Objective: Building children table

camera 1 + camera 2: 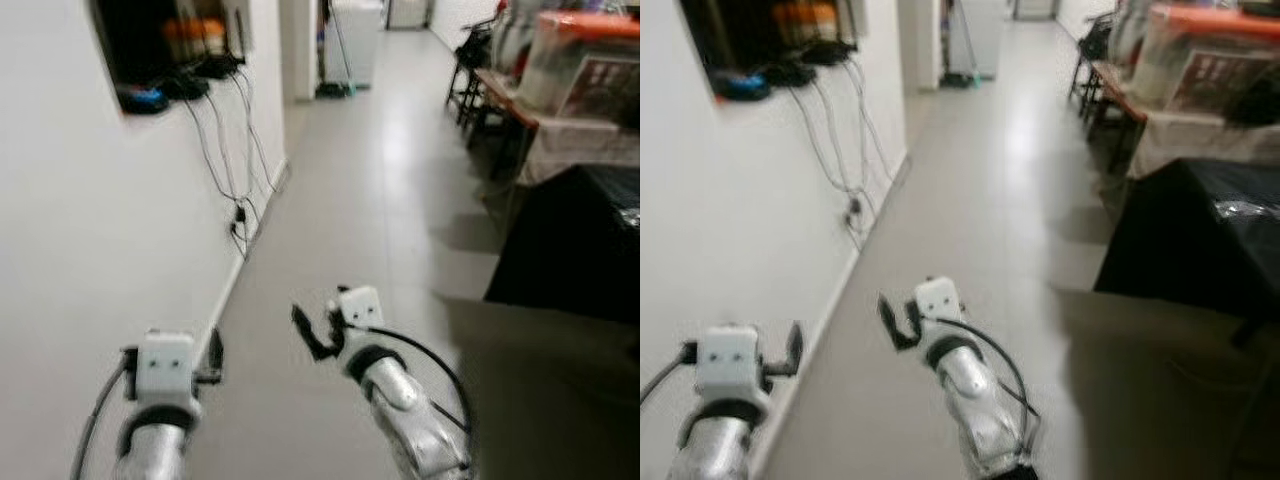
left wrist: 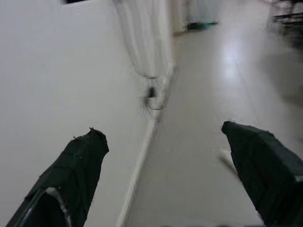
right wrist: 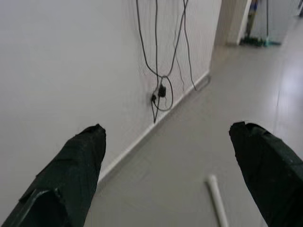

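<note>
On the pale grey tiled floor [image 3: 199,142] just ahead of your right gripper [image 3: 165,177] lies a short white rod or tube [image 3: 217,198], possibly a leg or rail for the children's table, though that is only a guess; no tabletop or other table part can be made out, so you are still searching or in transit. Both arms are held out low before you; the right gripper's two long black fingers [image 3: 265,165] stand wide apart with nothing between them, and the left gripper [image 2: 163,175] is likewise spread and empty, close to the white wall [image 1: 90,230].

Along that wall hang thin black cables [image 1: 225,140] from a dark recessed shelf [image 1: 160,60] down to a plug [image 3: 161,91] near the skirting; on the robot's right stand a table draped in black cloth [image 1: 570,240] and, further on, a cluttered table with an orange-lidded plastic box [image 1: 585,50].

The risks, as I judge them: your left arm is near enough to the wall that a swing or turn could scrape it; the hanging cables could snag a finger if you drift that way; the white rod could be stepped on or kicked and roll off; the pictures are blurred, so aim will be poor until you stop.

No brand, label or writing can be read.
</note>
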Robot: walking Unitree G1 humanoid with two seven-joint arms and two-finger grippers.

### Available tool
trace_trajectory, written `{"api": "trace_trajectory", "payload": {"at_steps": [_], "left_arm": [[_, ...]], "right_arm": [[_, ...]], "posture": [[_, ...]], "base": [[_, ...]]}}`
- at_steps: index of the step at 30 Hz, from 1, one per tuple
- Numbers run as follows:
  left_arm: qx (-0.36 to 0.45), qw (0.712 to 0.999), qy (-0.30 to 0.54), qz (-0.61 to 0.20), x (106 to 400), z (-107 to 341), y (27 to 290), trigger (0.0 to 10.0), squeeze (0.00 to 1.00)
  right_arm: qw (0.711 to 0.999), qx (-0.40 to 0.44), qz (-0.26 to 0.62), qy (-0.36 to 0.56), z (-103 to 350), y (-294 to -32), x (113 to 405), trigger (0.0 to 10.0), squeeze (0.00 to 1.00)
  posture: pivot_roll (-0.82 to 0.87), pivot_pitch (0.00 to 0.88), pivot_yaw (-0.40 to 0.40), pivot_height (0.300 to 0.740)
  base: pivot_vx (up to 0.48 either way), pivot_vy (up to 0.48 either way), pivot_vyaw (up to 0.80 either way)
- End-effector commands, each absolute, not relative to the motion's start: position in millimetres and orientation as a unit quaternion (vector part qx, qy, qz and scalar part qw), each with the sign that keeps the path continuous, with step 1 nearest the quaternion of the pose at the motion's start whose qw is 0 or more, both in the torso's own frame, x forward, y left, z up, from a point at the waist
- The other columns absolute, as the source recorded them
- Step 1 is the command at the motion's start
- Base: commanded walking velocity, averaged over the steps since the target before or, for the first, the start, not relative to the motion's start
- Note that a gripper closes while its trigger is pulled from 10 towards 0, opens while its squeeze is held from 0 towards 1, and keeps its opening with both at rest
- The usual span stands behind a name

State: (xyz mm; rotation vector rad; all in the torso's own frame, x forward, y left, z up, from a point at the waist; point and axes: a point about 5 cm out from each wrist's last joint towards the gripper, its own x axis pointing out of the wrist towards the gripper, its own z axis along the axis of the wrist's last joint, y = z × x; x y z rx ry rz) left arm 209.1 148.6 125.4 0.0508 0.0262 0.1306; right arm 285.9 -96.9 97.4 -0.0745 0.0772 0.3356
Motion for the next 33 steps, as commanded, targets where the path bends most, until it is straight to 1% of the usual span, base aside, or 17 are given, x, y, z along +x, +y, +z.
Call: {"api": "trace_trajectory", "payload": {"at_steps": [1,12,33], "left_arm": [[0.033,0.996,0.014,0.082,207.7,124.9,156.5,10.0,0.0],[0.033,0.996,0.014,0.081,207.8,124.7,157.5,10.0,0.0],[0.032,0.997,0.017,0.074,206.6,121.8,155.4,10.0,0.0]], "right_arm": [[0.981,-0.025,0.194,0.021,106.6,-77.9,287.0,10.0,0.0],[0.981,-0.025,0.191,0.021,106.3,-77.4,287.1,10.0,0.0],[0.982,-0.023,0.185,0.026,104.0,-79.5,286.8,10.0,0.0]], "posture": [[-0.01,0.0,-0.001,0.74],[-0.01,0.0,0.011,0.74],[-0.02,0.0,0.01,0.74]], "base": [[0.48,0.0,0.0],[0.48,0.0,0.0],[0.48,0.0,0.0]]}}
